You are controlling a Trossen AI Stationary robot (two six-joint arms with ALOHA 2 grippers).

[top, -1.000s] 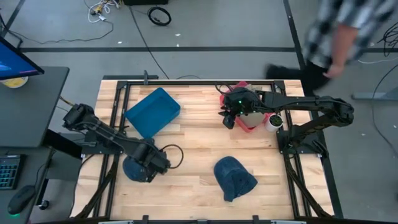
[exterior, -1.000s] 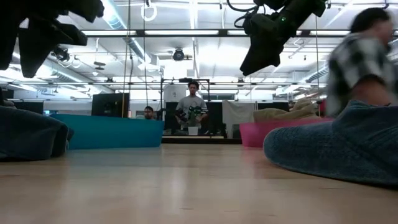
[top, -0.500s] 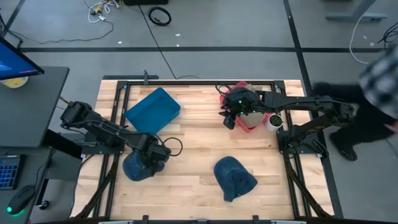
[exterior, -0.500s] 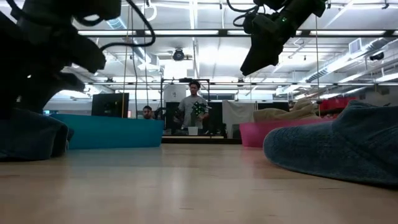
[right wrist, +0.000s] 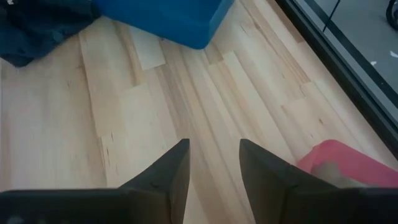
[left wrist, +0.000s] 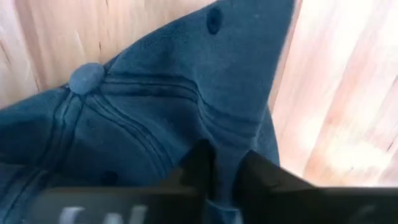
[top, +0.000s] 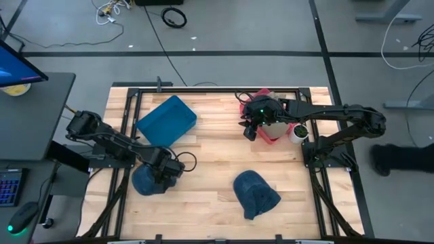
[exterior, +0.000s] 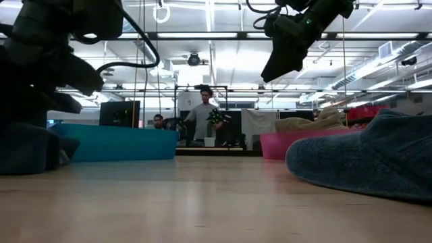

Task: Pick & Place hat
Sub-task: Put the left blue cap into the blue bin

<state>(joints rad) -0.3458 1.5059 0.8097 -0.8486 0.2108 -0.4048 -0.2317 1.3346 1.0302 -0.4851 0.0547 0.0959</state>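
A dark blue hat lies crown up at the table's near left, and it fills the left wrist view with its top button showing. My left gripper is down on it, shut on the cloth. A second dark blue hat lies on the wood at the near middle. My right gripper hangs open above the table at the far right, beside the pink bin, with only bare wood between its fingers. My left gripper pinches a raised fold of the hat's crown between its two fingers, a little off from the top button. The fingers come from above, slanting down. The hat rests on the table below them.
A blue bin stands tilted at the far left. A white cup sits right of the pink bin. Black frame rails run along the table's edges. Bare wood lies between the two hats and in the table's middle.
My left gripper has come down from above the table onto the near-left hat and shifted a little toward the far edge. The hat's cloth has bunched slightly under it. A person who walked past the table's right side has almost left the high view.
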